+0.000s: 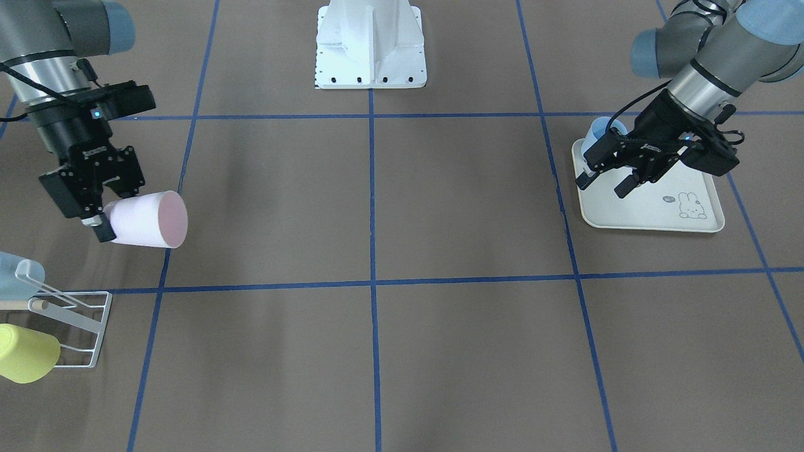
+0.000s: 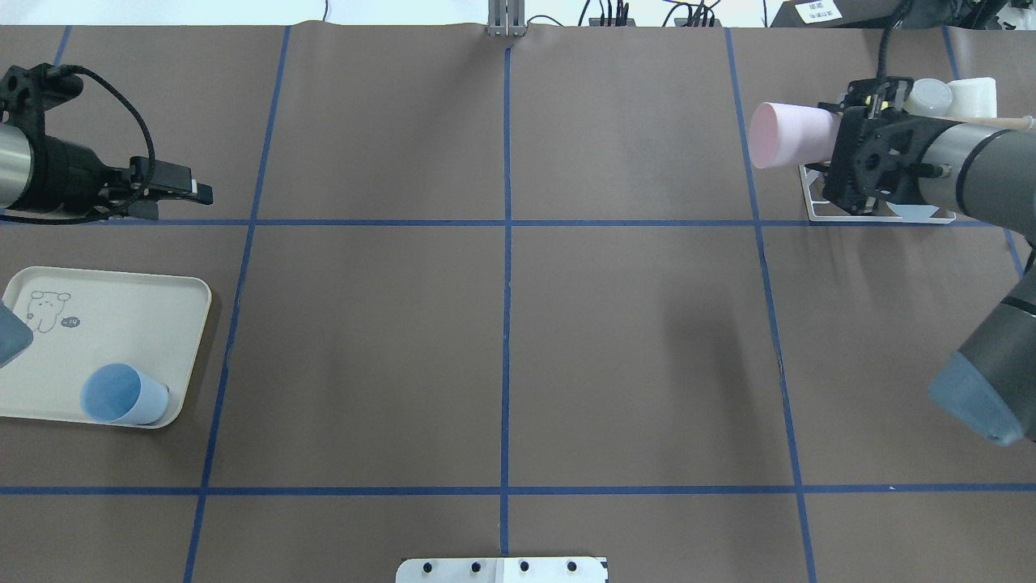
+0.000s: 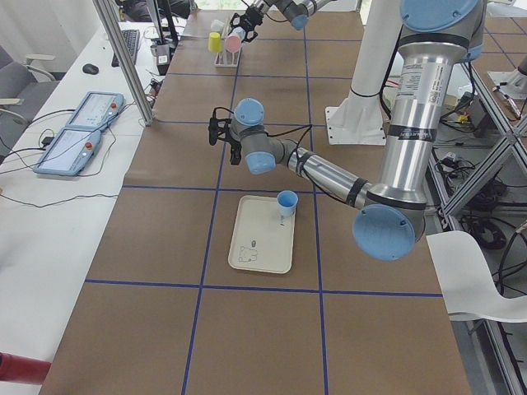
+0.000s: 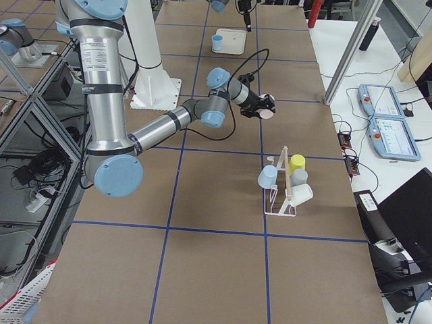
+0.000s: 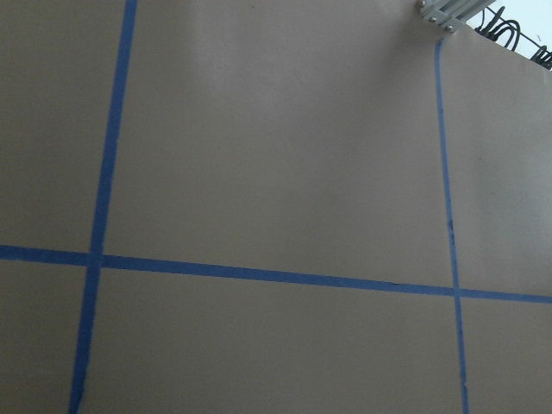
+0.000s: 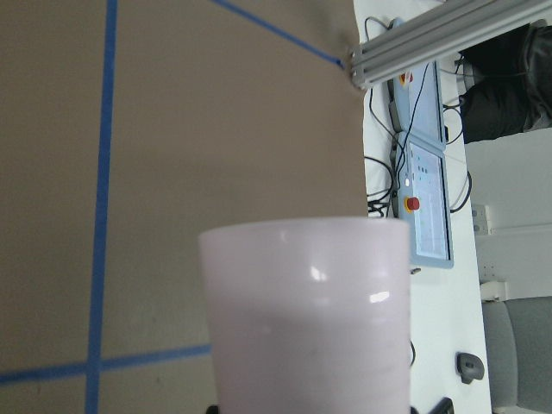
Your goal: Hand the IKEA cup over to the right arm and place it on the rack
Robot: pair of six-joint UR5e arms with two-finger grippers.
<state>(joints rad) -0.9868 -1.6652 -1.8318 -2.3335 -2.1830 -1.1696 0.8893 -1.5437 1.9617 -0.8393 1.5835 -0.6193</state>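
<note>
– Pink cup [image 6: 306,319] fills the right wrist view, rim away from the lens, over the brown surface [image 6: 216,129]. How will it handle?
– Light, stiff plastic, I'd judge, with a smooth tapered wall that could slip. A hold near the base suits it, since the mouth stays free for a prong. The fingers sit below the frame here.
– Front-facing view?
– The right gripper [image 1: 105,221] is clamped on the cup's base end. The cup lies sideways in the air, mouth toward the table's middle, near the rack [image 1: 75,314] but not touching it. The frame edge cuts that rack off, and a yellow cup [image 1: 25,351] hangs on it. The left gripper [image 1: 603,186] hovers empty, jaws apart, over the tray [image 1: 653,226], with a blue cup [image 1: 595,135] half hidden behind it.
– Overhead?
– The right gripper covers most of the rack; its base frame, wooden stick and a white cup still show.
– Side views?
– From the right end the rack carries several cups; I cannot tell which prong is free. From the left end everything there is too small.
– Left wrist?
– Only bare surface and blue tape [image 5: 259,274]; no fingers show.
</note>
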